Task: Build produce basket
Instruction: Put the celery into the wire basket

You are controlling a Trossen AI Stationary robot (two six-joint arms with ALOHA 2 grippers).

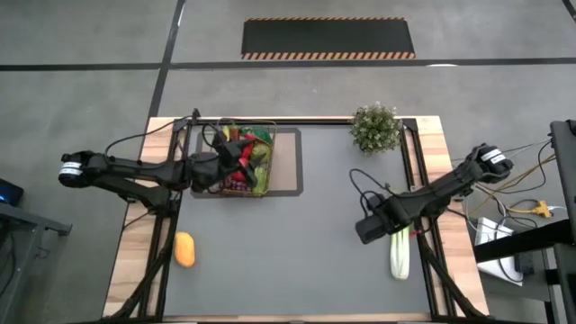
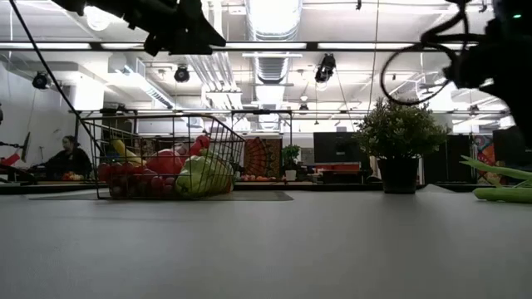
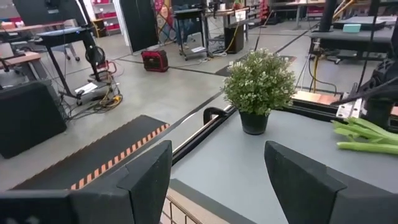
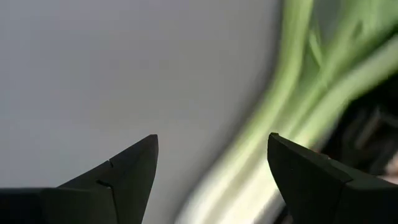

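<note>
The wire-mesh basket (image 1: 271, 151) stands on a tan mat (image 1: 290, 183) at the table's far left, filled with produce (image 2: 199, 176). My left gripper (image 3: 217, 149) hovers above it (image 1: 239, 157), pointing level toward the table's right, open and empty. A green-white leek (image 1: 400, 256) lies flat near the table's right edge. My right gripper (image 1: 372, 229) hangs just left of the leek, pointing down, open; the leek's stalk (image 4: 261, 168) lies below the gap between its fingers, untouched. An orange fruit (image 1: 184, 249) rests on the table at the near left.
A bushy potted plant (image 1: 375, 128) stands at the far right of the grey table top. Wooden side rails with black frame bars (image 1: 423, 171) run along both sides. The middle of the grey surface (image 1: 288, 252) lies bare between orange fruit and leek.
</note>
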